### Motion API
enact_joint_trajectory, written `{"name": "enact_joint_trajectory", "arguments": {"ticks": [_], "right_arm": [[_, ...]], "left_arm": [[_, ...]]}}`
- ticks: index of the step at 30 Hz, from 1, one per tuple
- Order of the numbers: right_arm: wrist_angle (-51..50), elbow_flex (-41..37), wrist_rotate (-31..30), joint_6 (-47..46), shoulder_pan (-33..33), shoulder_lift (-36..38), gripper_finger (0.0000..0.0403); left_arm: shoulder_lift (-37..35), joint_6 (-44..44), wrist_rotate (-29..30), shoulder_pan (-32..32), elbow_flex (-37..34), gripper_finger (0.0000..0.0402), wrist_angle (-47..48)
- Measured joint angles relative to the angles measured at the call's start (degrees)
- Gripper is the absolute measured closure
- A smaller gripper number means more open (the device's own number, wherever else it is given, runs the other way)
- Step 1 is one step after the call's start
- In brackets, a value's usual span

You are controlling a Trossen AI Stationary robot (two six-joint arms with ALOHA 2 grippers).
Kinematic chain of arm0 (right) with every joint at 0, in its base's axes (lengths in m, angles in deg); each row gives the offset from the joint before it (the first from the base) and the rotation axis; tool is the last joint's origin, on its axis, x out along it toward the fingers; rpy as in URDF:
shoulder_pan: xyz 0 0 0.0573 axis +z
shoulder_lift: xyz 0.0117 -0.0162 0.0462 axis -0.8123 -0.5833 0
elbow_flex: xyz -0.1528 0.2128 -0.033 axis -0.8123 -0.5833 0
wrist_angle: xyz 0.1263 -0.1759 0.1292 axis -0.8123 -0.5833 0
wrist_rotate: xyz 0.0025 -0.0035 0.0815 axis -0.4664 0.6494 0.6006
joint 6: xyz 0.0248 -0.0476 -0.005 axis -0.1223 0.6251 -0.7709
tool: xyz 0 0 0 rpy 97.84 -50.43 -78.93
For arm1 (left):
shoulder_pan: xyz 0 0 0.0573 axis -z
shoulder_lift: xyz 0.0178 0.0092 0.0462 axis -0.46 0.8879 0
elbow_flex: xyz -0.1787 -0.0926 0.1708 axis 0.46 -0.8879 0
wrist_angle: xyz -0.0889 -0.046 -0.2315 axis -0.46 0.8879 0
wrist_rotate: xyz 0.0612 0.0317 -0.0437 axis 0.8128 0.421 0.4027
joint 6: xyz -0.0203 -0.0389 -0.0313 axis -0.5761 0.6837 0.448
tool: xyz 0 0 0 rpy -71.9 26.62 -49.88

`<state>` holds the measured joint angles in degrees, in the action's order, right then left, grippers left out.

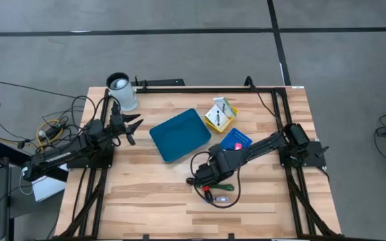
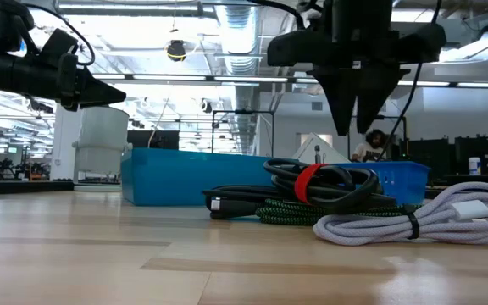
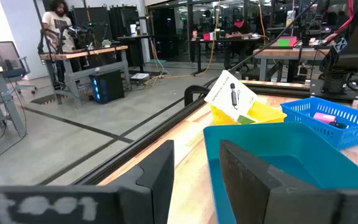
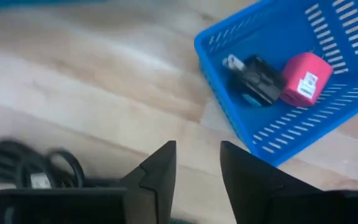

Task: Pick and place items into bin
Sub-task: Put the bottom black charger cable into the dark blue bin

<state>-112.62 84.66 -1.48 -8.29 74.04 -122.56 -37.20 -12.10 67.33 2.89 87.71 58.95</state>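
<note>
A teal bin [image 1: 178, 135] lies flat mid-table. A white packet with green and black marks [image 3: 232, 96] leans in a yellow basket [image 1: 221, 115]. A blue basket [image 4: 291, 74] holds a black piece [image 4: 260, 79] and a pink-red piece [image 4: 303, 82]. Coiled cables lie on the near side: a black bundle with a red strap [image 2: 320, 182], a green-black braided one [image 2: 307, 212] and a white one [image 2: 422, 216]. No green stick shows. My right gripper [image 2: 358, 119] hangs open just above the cables, pointing down. My left gripper [image 3: 197, 168] is open, raised beside the bin's left edge.
A white cylinder [image 1: 122, 92] stands at the far left corner, behind my left gripper. A black frame [image 1: 273, 90] runs along the table's far and side edges. Bare wood lies along the near edge [image 1: 146, 207]. People work at benches in the room beyond.
</note>
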Motion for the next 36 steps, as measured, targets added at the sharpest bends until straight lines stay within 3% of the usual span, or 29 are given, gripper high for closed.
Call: {"name": "enact_joint_trajectory", "arguments": {"ticks": [5,12,20,28,36], "right_arm": [[0.78,0.01,-4.69,-6.79,0.56,0.00,0.0295],[3.79,0.01,-2.27,-15.78,0.87,0.00,0.0296],[14.40,0.01,-1.67,-21.29,0.76,0.01,0.0296],[32.28,0.01,-7.90,-10.04,0.20,0.02,0.0296],[47.90,0.01,-8.70,6.07,-3.30,0.02,0.0296]], "left_arm": [[0.00,0.00,0.01,-0.01,0.00,0.0282,-0.01],[0.00,0.00,0.02,-0.01,0.00,0.0282,-0.01],[0.00,0.02,0.00,-0.02,0.00,0.0282,-0.02],[0.00,0.02,0.00,0.00,0.00,0.0282,-0.02],[0.00,0.02,0.00,-0.02,0.00,0.0282,-0.02]]}}
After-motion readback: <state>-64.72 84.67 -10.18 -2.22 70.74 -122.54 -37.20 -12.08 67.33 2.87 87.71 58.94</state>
